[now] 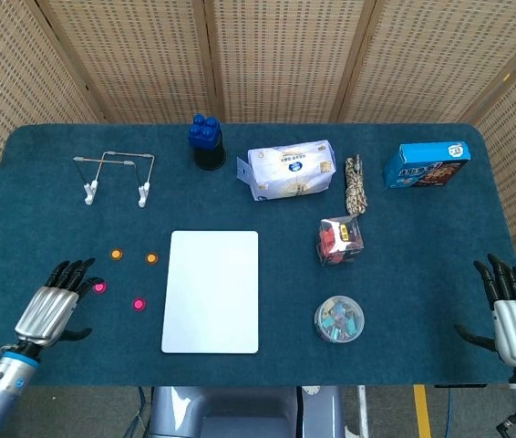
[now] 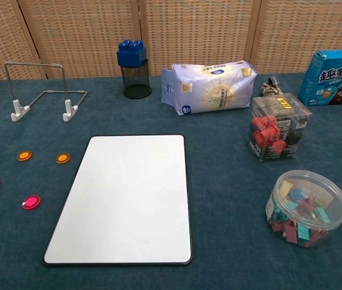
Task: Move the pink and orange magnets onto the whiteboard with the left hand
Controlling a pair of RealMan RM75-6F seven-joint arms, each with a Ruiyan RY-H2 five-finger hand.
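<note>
Chest view: blue box [image 2: 334, 77] reads "趣多多"; left robot hand [image 1: 55, 306], right robot hand [image 1: 513, 310] spread, empty.

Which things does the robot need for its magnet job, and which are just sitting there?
For the job: the two pink magnets, the two orange magnets, the whiteboard, the left hand.

Just lying about: wire stand, blue blocks on the black cup, tissue pack, rope, snack box, two clip boxes.
</note>
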